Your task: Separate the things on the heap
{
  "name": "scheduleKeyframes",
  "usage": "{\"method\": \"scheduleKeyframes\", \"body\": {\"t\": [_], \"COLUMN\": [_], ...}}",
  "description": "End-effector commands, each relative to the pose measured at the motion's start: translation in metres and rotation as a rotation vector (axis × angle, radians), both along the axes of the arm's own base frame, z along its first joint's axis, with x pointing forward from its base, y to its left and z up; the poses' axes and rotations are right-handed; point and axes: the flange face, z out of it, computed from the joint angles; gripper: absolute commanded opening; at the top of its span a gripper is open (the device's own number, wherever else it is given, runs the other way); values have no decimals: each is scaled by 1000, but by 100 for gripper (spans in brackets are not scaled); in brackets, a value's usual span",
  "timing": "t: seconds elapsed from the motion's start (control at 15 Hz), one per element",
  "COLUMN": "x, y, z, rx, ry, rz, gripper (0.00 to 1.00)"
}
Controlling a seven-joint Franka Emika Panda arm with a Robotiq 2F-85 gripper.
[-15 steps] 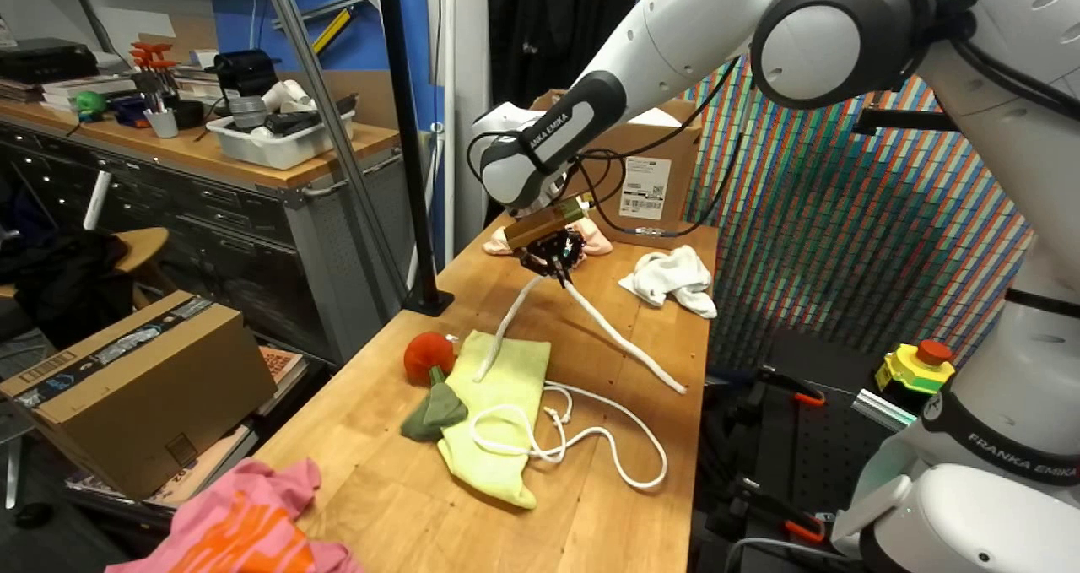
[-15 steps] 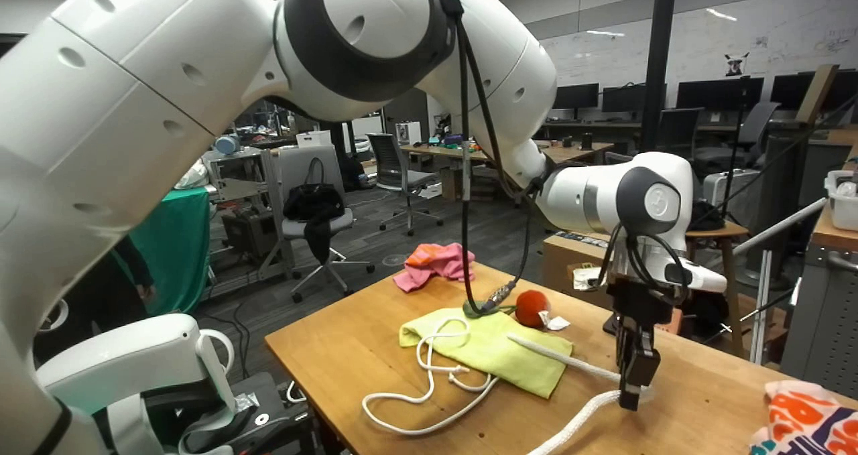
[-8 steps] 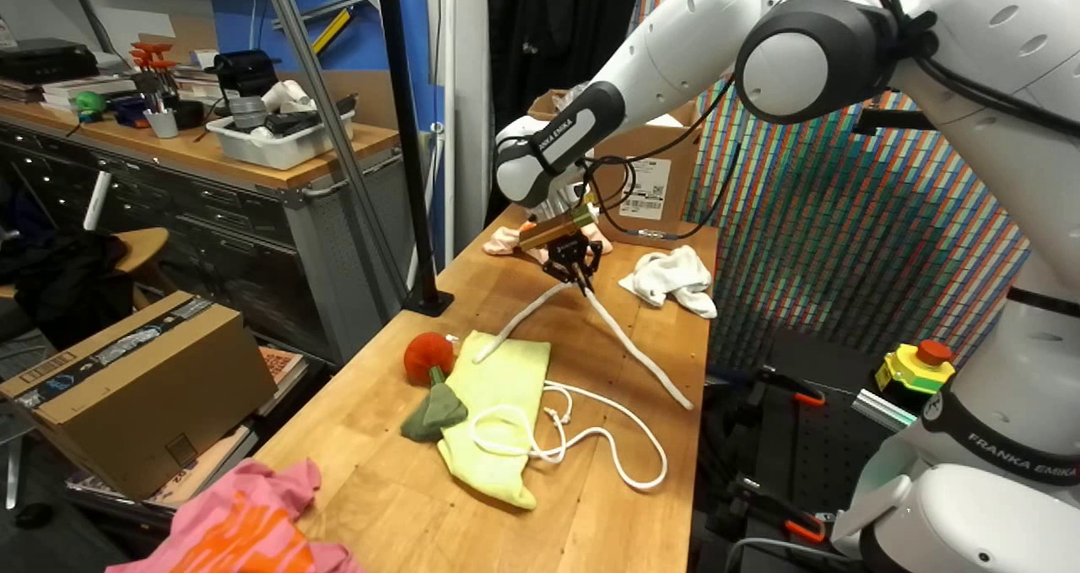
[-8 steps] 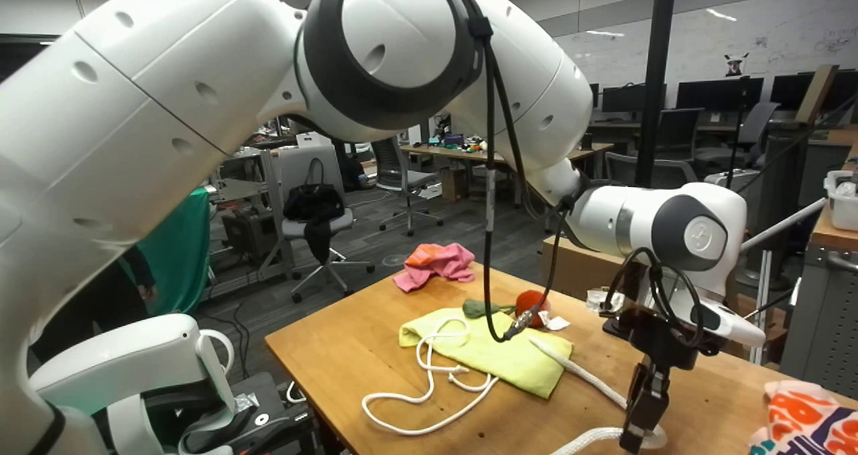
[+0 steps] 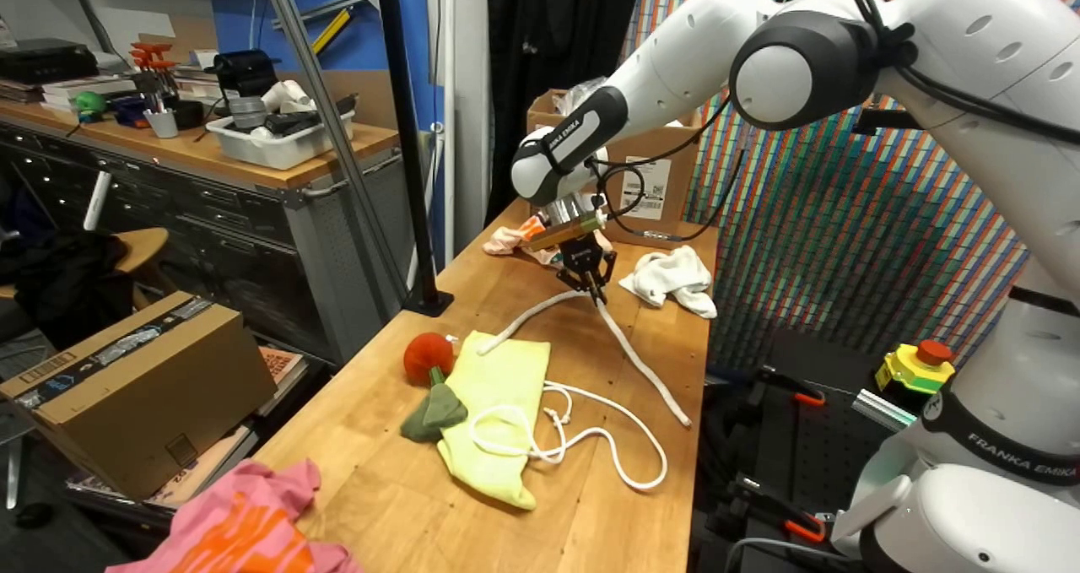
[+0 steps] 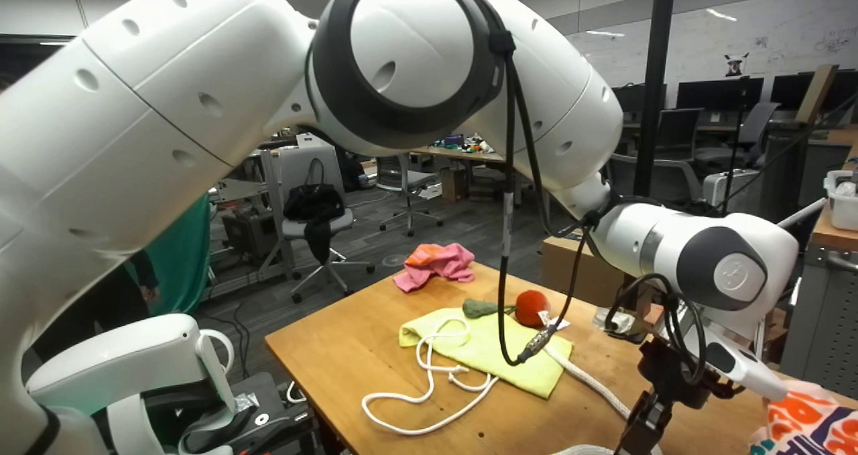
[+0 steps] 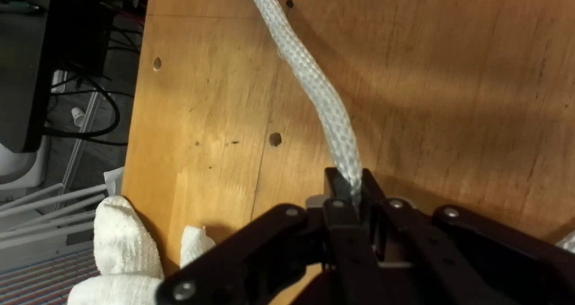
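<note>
My claw (image 7: 352, 184) squeezes the thick white woven rope (image 7: 320, 89); one end reaches over the flat yellow-green cloth (image 5: 506, 376). A thin, loopy white cord (image 6: 458, 370) lies partly on that cloth. A round red-and-green lump (image 5: 428, 362) sits at the cloth's edge.

In an exterior view, the arm (image 5: 774, 83) extends, bent, from the right edge; its gripper (image 5: 596, 297) points downward, tilted, near frame centre, jaws clamped nearly together.

the black base band (image 5: 1017, 460) of the white robot arm (image 5: 1000, 370) reads "franka emika", its grey-and-white forearm (image 5: 580, 131) "emika". a tall brown cardboard box (image 5: 682, 176) bears a rectangular white paper label (image 5: 645, 188), too small to read.
</note>
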Motion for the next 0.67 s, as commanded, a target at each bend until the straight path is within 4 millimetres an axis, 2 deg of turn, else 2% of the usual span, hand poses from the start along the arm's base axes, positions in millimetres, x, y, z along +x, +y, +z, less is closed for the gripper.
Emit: {"method": "scheduleKeyframes", "body": {"t": [0.0, 0.6], "x": [-4, -27], "y": [-8, -47], "z": [-1, -2], "rx": [24, 19], "ry": [9, 10], "rz": [-92, -253], "gripper": [7, 6]}}
